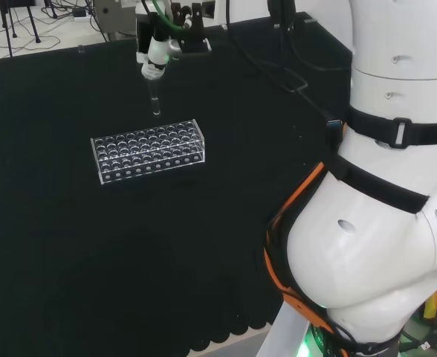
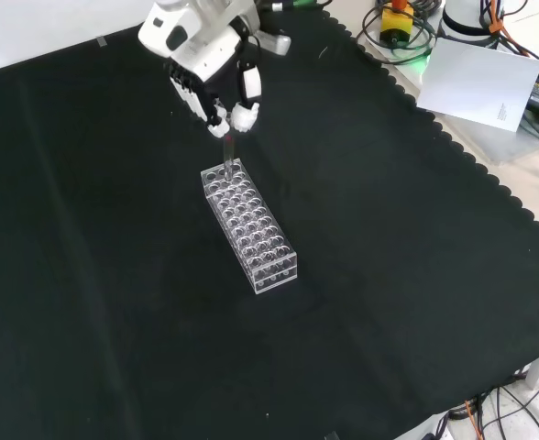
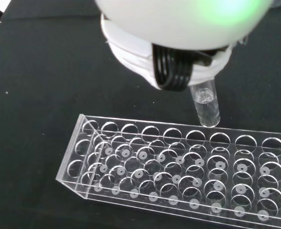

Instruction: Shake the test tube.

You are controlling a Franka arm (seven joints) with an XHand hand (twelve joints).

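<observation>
The hand (image 2: pixel 216 81) pinches the top of the test tube (image 3: pixel 205 106) with curled fingers. The tube hangs straight down, its round bottom just above the far end of the clear rack (image 2: pixel 249 224) in the front view. The rack sits on the black cloth (image 2: pixel 389 275).

A bench covered in black cloth (image 2: pixel 114 302) with a scalloped edge carries one clear plastic test tube rack (image 2: pixel 249 224) (image 1: pixel 149 150) (image 3: pixel 178 167). The rack's holes stand empty, bare cloth on all sides of it.
</observation>
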